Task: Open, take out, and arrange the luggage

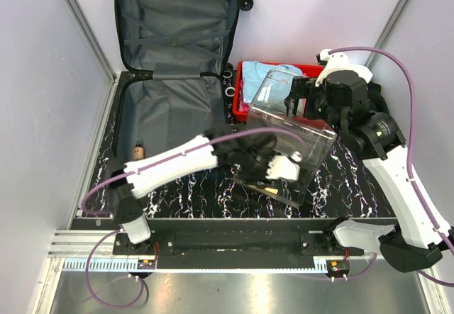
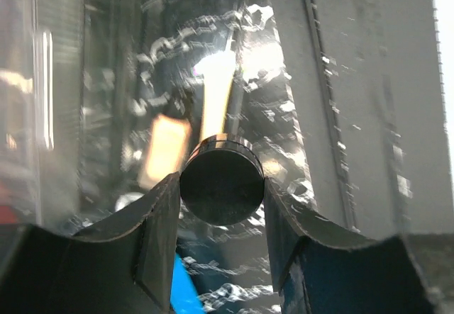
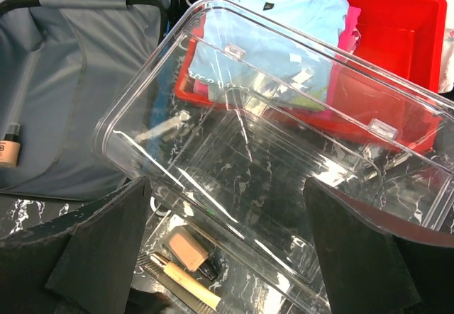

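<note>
Surface: black table [image 1: 347, 179] veined with white, with a metal rail [image 1: 227, 264] along its near edge.
Room: plain pale grey-lilac walls [image 1: 42, 80] close in on the left, back and right.
Luggage: the luggage [image 1: 170, 37] lies open at the back left of the table. One half is flat on the surface and the other stands propped against the back wall, with grey lining showing in both.
In the flat half: a small bottle [image 1: 138, 149] lies near the front left corner.
Beside it: a red tray [image 1: 312, 68] just right of the luggage holds a light blue T-shirt [image 3: 262, 23].
Clear bin: the clear bin [image 1: 284, 126] sits tilted in front of the tray, between the two arms.
Left claw: the left gripper [image 2: 221, 183] is clenched on a dark round-ended item [image 2: 221, 197] at the bin's near side.
Right claw: the right gripper [image 3: 225, 186] is spread wide at the bin's far rim with nothing pinched. Whether a finger touches the plastic cannot be told.
Hard to make out: only the end face of the held item shows, against glare off the plastic. The upright half of the luggage is cut off at the top edge of the overhead view. A beige bottle [image 3: 186, 249] and a brush [image 3: 188, 286] show blurred at the bin's low edge.
</note>
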Available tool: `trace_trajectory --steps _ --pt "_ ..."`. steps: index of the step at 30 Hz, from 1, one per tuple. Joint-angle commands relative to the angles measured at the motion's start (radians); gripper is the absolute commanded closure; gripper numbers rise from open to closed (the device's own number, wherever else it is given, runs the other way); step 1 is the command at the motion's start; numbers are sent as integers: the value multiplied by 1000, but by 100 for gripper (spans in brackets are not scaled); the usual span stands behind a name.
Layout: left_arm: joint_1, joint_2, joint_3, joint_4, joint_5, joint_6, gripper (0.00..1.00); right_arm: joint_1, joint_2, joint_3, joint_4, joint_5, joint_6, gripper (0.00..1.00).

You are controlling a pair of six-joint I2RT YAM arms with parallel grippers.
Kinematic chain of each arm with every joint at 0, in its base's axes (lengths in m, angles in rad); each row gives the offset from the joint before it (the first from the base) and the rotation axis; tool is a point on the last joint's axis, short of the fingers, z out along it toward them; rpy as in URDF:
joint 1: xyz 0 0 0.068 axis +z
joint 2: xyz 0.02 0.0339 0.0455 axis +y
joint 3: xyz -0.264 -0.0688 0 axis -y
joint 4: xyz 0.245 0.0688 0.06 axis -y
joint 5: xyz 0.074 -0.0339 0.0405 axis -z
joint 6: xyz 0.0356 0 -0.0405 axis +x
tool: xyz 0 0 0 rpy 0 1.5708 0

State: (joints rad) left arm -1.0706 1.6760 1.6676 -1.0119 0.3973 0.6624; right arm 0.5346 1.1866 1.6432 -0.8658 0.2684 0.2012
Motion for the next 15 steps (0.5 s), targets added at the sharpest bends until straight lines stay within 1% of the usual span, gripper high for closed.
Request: trace_trajectory --steps 1,3,6,10,12,15 --pt "-94 96 112 154 -198 28 100 1 -18 33 16 -12 24 6" --pt "-103 134 121 214 -202 19 100 1 -24 24 17 -15 27 6" --pt "-106 165 92 306 -254 13 100 1 -44 12 17 -9 27 6" --pt "-144 229 77 374 -394 37 100 1 -51 0 25 3 23 6" --pt "-155 251 75 409 -420 37 100 1 -50 0 27 2 21 6" --pt "-158 278 98 417 -402 29 100 1 -47 -8 27 -8 24 6"
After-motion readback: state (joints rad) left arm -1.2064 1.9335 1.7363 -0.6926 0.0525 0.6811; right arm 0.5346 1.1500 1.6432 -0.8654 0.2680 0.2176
